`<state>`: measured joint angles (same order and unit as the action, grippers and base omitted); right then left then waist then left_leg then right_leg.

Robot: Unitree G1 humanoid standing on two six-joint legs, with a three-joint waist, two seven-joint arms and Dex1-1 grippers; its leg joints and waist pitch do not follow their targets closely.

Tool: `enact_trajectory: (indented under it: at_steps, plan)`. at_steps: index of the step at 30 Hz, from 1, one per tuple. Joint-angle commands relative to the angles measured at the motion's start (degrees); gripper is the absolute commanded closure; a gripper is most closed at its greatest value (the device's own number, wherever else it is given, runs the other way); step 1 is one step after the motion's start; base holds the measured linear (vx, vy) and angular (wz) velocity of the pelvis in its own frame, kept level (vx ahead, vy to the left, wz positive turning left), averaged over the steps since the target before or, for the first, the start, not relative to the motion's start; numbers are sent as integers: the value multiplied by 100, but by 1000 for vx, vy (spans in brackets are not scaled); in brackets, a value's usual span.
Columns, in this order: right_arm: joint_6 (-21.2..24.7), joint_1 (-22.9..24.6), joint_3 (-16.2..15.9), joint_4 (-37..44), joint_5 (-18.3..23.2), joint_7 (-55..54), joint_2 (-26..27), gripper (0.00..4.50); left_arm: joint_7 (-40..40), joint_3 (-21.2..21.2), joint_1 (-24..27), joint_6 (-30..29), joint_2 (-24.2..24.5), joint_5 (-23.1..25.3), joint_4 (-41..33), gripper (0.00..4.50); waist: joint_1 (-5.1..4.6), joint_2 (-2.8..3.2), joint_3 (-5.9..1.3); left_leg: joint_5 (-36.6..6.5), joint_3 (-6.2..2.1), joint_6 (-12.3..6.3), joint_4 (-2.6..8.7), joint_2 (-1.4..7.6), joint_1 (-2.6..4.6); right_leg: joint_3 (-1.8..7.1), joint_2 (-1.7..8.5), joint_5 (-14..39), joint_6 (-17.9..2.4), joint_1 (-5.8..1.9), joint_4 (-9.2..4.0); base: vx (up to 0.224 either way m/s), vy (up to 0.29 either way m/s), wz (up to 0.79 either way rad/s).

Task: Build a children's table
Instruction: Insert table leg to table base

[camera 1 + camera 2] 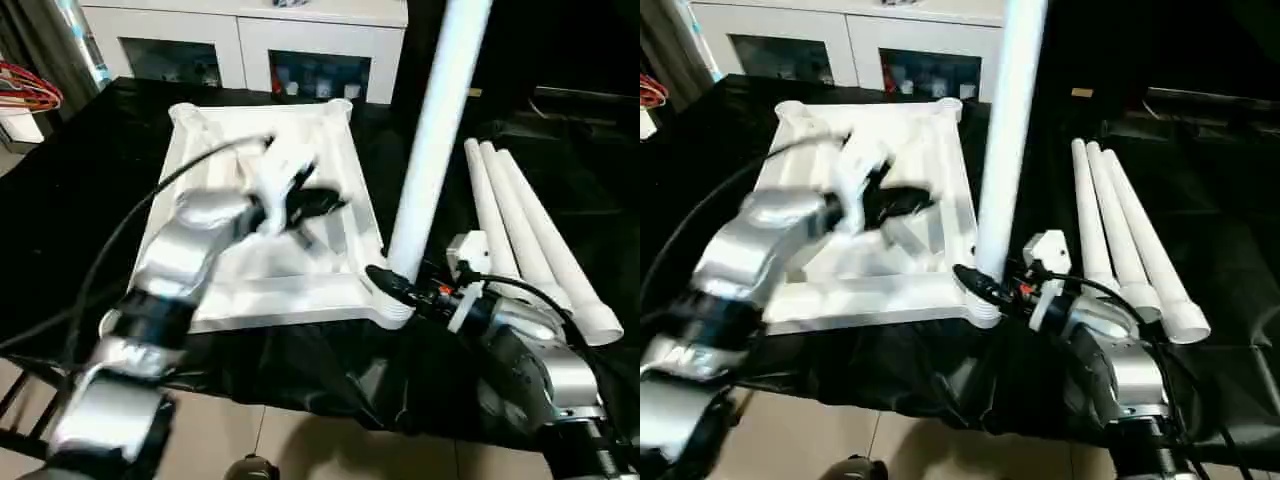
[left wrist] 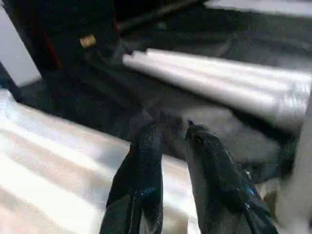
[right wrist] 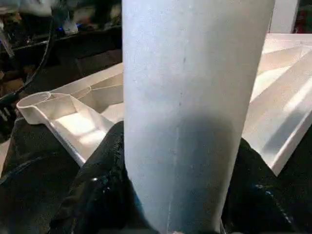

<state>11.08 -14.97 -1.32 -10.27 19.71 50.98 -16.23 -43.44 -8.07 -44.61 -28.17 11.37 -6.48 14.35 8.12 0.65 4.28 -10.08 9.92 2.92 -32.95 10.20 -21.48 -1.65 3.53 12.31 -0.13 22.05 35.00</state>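
Black-draped work surface [image 1: 90, 190]: carries all parts. White tabletop [image 1: 330, 150], ribbed underside up, lies at centre. One white leg [image 1: 430, 130] stands upright in the tabletop's 5 o'clock corner socket. Three loose legs [image 1: 530, 240] lie side by side at 3 o'clock. Right gripper [image 1: 392, 285]: jaws clasp the upright leg's base. Left gripper [image 1: 325, 200]: jaws narrowly parted, empty, above the tabletop's middle.

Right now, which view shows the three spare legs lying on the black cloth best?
The left eye view: the three spare legs lie side by side, whole, to the right of the upright leg. The right eye view shows the same. The left wrist view catches them blurred, beyond the left gripper.
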Motion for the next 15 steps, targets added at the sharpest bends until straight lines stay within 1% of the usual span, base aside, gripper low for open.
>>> enact_trajectory:
  at_steps: [1, 3, 4, 5, 6, 7, 8, 9, 10, 11, 12, 13, 14, 15]
  plan:
    - [80, -79, -121, -42, -109, -56, 1, 260, 152, -176, -119, -219, -189, -8, -322, 349, 20, -55, -427, -365, -81, -404, 289, 274, 58, 200, 474, -249, -1564, -284, -297, 0, 0, 0]
    - [67, -122, -133, -71, -165, -102, -20, 260, 225, -268, -183, -267, -426, -103, -570, 349, 11, -94, -414, -283, -75, -486, 281, 268, 30, 200, 466, -320, -1578, -293, -295, 0, 0, 0]
    - [87, -156, -129, -69, -186, -136, -41, 260, 251, -282, -255, -417, -671, -341, -859, 349, 2, -114, -420, -255, -71, -545, 267, 253, 18, 195, 460, -383, -1581, -306, -286, 0, 0, 0]
    - [89, -160, -129, -69, -191, -142, -44, 260, 251, -283, -262, -433, -697, -369, -892, 349, 7, -112, -428, -244, -71, -558, 260, 255, 20, 196, 468, -404, -1595, -311, -278, 0, 0, 0]
    - [105, -168, -125, -58, -199, -161, -54, 260, 267, -278, -293, -505, -779, -467, -993, 349, 8, -107, -432, -209, -71, -596, 248, 248, 11, 192, 459, -417, -1591, -307, -274, 0, 0, 0]
    - [105, -168, -125, -58, -199, -161, -54, 260, 267, -278, -293, -505, -779, -467, -993, 349, 17, -99, -440, -185, -74, -623, 237, 249, 13, 189, 454, -434, -1594, -295, -274, 0, 0, 0]
    - [118, -201, -118, -68, -225, -187, -81, 260, 249, -275, -331, -730, -986, -810, -1334, 349, 7, -101, -447, -106, -73, -660, 221, 259, 5, 182, 441, -542, -1607, -284, -253, 0, 0, 0]
    - [116, -224, -118, -90, -243, -202, -96, 260, 248, -266, -332, -881, -1109, -938, -1524, 349, 16, -95, -459, -34, -75, -675, 199, 271, -6, 173, 442, -680, -1678, -277, -220, 0, 0, 0]
    - [116, -224, -118, -90, -243, -202, -96, 260, 248, -266, -332, -881, -1109, -938, -1524, 349, 22, -94, -464, -2, -73, -695, 182, 275, -13, 171, 442, -747, -1710, -270, -214, 0, 0, 0]
    - [115, -254, -118, -118, -251, -212, -105, 260, 277, -287, -300, -1040, -1216, -948, -1681, 349, 15, -106, -454, -12, -64, -728, 174, 281, -32, 166, 435, -781, -1749, -259, -206, 0, 0, 0]
    - [114, -255, -118, -118, -252, -212, -105, 260, 278, -289, -296, -1039, -1217, -943, -1682, 349, 16, -103, -429, -150, -67, -754, 166, 272, -48, 158, 430, -598, -1704, -245, -233, 0, 0, 0]
    - [114, -265, -118, -119, -254, -216, -105, 260, 297, -319, -249, -1019, -1216, -869, -1671, 349, 3, -118, -413, -241, -60, -744, 181, 264, -49, 154, 421, -417, -1659, -245, -260, 0, 0, 0]
    - [117, -270, -117, -108, -260, -220, -106, 260, 342, -338, -190, -974, -1187, -778, -1613, 349, 11, -86, -400, -514, -58, -636, 195, 283, -10, 158, 435, 129, -1551, -214, -316, 0, 0, 0]
    - [117, -272, -115, -104, -262, -221, -107, 260, 347, -350, -156, -950, -1162, -757, -1604, 349, 6, -100, -396, -561, -58, -596, 202, 286, -11, 158, 433, 240, -1517, -216, -327, 0, 0, 0]
